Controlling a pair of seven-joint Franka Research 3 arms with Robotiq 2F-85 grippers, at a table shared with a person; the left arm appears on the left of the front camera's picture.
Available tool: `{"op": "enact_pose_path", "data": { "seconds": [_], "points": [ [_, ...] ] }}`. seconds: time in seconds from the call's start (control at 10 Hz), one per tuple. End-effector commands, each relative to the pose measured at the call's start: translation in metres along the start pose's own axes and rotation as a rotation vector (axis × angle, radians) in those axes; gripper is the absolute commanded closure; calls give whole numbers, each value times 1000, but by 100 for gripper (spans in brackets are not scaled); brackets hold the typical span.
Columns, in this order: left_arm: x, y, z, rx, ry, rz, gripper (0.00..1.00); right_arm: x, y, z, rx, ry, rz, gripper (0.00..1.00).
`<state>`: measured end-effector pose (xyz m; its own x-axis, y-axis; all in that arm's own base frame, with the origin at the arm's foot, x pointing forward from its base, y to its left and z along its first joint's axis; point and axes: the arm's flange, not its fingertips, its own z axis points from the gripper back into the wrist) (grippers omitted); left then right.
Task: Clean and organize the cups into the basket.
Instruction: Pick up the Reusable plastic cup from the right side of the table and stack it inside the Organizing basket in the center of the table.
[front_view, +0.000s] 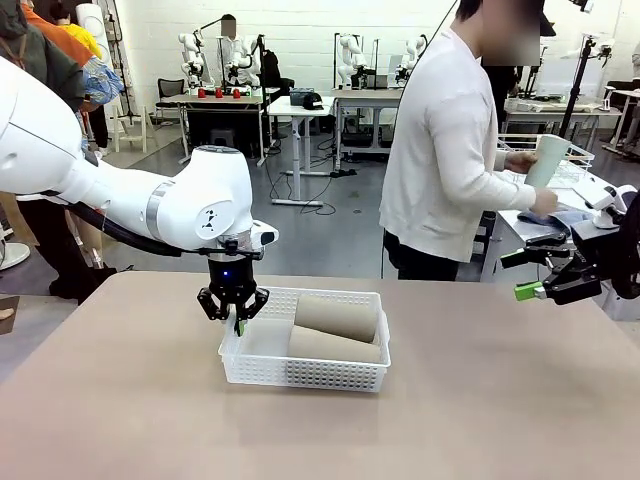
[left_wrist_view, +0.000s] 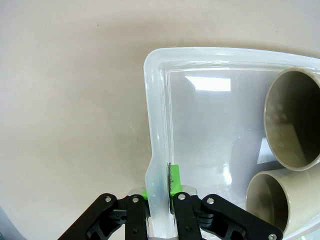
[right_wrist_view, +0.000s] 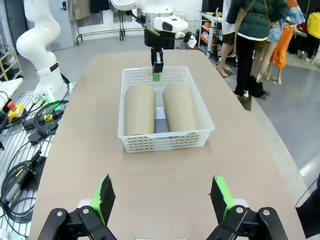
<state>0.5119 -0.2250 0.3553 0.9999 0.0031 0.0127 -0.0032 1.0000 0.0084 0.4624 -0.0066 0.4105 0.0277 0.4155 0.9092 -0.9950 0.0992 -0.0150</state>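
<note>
Desk (front_view: 120, 400): plain tan top in a busy workshop, other benches behind.
Basket (front_view: 330, 375): near the desk's middle, long side toward my front camera.
Far tan cup (front_view: 337, 316): lying on its side in the basket, mouth toward the left end.
Near tan cup (front_view: 335, 346): lying the same way, a narrow gap from the far one. The pair leaves a bare strip at the left end (room for a third, I judge).
Mint cup (front_view: 547, 160): upright in the person's hand (front_view: 543, 203) at a side bench, well apart from the basket. I take it as getting cleaned.
Left gripper (front_view: 238, 322): clamped on the basket's left end wall, one pad inside and one outside. I read this as pinning the basket against sliding.
Left arm: comes in from my left, wrist bent straight down, fingers vertical.
Right gripper (right_wrist_view: 163, 192): jaws wide and empty, held above the desk's right edge, pointing at the basket. Probably waiting for a handover.
</note>
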Motion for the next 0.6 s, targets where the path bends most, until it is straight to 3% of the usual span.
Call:
{"op": "enact_pose_path", "data": {
  "seconds": [0.0,0.5],
  "points": [
    [0,0,2,-1,-4,0,100,-1,-5,0,18,1,17,0],
    [0,0,2,-1,-4,0,100,-1,-5,0,18,1,17,0]
  ]
}}
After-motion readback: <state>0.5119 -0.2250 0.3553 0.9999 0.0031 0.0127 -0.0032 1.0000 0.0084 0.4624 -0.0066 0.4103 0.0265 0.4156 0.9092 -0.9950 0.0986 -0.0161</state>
